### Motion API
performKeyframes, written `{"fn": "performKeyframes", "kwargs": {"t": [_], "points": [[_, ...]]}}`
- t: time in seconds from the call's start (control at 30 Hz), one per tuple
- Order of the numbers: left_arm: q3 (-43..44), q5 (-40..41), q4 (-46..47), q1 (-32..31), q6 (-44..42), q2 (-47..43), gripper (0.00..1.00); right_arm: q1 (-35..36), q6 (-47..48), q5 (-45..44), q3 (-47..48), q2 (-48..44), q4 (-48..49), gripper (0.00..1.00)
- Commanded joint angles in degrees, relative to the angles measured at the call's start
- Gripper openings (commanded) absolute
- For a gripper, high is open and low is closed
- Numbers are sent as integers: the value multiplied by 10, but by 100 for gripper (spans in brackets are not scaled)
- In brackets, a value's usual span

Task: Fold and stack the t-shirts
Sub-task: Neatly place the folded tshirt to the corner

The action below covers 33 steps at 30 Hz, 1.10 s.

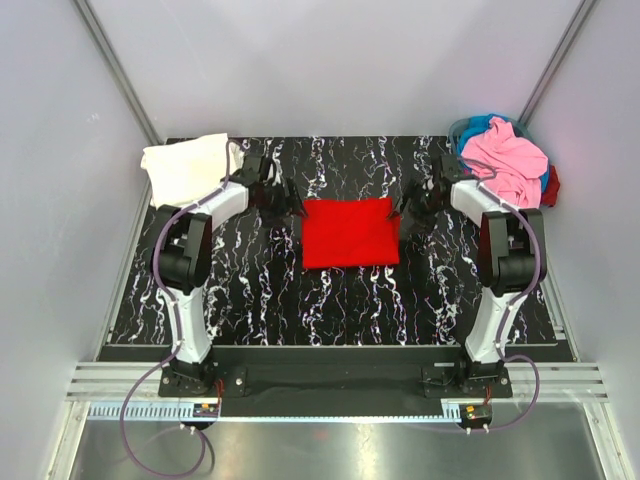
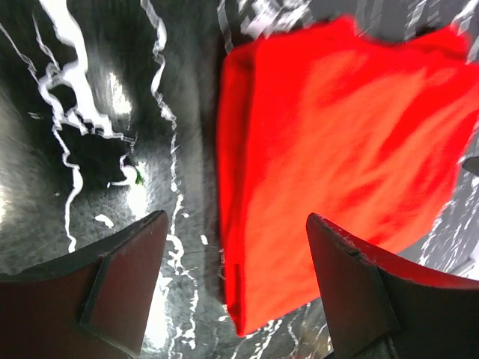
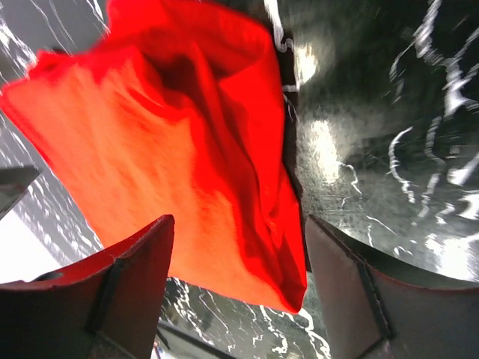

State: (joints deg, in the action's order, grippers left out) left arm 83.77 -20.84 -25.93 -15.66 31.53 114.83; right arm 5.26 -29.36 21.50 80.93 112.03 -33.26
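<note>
Black marbled table point(image 1: 250, 300) fills the top view, walled in white, with the red shirt point(image 1: 350, 232) lying folded into a neat rectangle at its centre. The cream shirt point(image 1: 185, 168) sits folded at the red shirt's 10 o'clock, and the pink heap point(image 1: 505, 160) lies unfolded at its 2 o'clock, over blue cloth point(image 1: 478, 127). The left gripper point(image 1: 290, 203) hangs at the red shirt's far-left corner and the right gripper point(image 1: 405, 212) just off its far-right corner. In the left wrist view the left gripper point(image 2: 236, 269) has its jaws wide apart and holds nothing. The red shirt point(image 2: 337, 149) spreads toward 1 o'clock, its folded edge running down between the fingers; whether a finger touches it I cannot tell. In the right wrist view the right gripper point(image 3: 236, 277) is likewise spread and empty, and the red shirt point(image 3: 172, 172) shows a loose, rumpled fold toward 12 o'clock. That slack layer is the danger, I judge: a pinch that takes only the top ply would peel the fold open on the way to the cream shirt. Uneven lifts by the two arms could also twist the rectangle or drag it across the table.
</note>
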Motion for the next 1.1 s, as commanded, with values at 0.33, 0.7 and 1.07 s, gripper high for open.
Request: {"fn": "performKeyframes", "kwargs": {"t": [0.33,0.7,1.07], "points": [[-50,-65,166,-16,39,70,68,2,-47,146,-295,-185,295,74],[-69,-102,272,-47,103,92,0,12,-147,182,-575,-392,573,75],[60,-60,78,-10,20,17,0,12,-169,191,-614,-397,650,77]]}}
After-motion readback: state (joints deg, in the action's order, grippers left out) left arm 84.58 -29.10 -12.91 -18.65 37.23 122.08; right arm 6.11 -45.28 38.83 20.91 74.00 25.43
